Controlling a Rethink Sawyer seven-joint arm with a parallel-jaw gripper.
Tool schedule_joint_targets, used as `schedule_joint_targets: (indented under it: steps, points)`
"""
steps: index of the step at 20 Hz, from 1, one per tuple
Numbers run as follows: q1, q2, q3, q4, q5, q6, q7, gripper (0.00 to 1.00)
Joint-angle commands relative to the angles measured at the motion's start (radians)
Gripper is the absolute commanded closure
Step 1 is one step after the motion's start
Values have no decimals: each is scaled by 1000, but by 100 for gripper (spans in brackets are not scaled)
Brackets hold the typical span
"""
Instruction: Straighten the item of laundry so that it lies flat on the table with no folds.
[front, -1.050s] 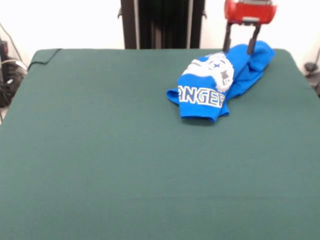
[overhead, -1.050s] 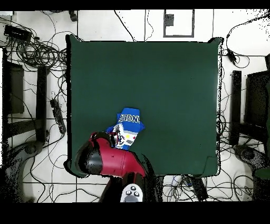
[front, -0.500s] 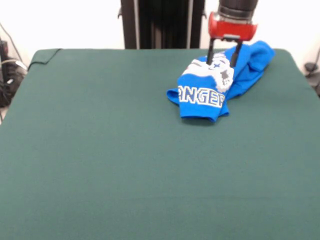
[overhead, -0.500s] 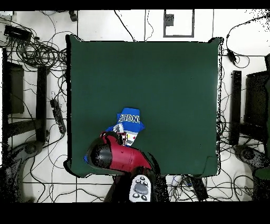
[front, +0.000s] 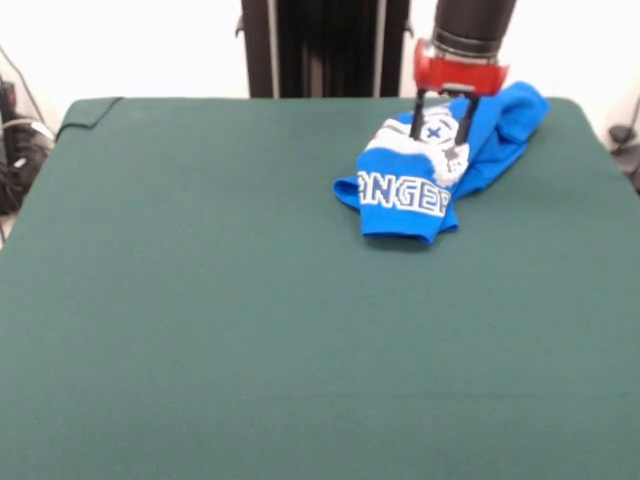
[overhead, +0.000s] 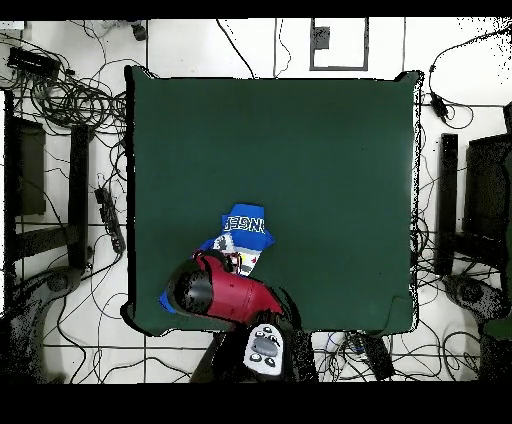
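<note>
The arm reaches straight down over the crumpled blue shirt (front: 420, 180), which lies near a corner of the green desk (front: 200, 300). The hand (front: 440, 135) stands open, its two fingers (front: 463, 125) straddling the shirt's round emblem.

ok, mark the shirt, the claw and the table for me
shirt (front: 400, 196), front view, on the white lettering.
claw (front: 441, 130), front view, midway between its two open fingertips, over the emblem.
table (front: 200, 300), front view, on bare green cloth.
</note>
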Motion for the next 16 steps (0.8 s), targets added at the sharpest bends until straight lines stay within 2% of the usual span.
schedule_joint_targets:
  steps: [1,5,8,16]
  points:
    - [94,45,1,-145,113,47,272,0]
    - [121,75,-36,-214,121,98,248,0]
    - [112,93,-37,-244,116,111,227,0]
    - [99,105,-36,-279,89,125,199,0]
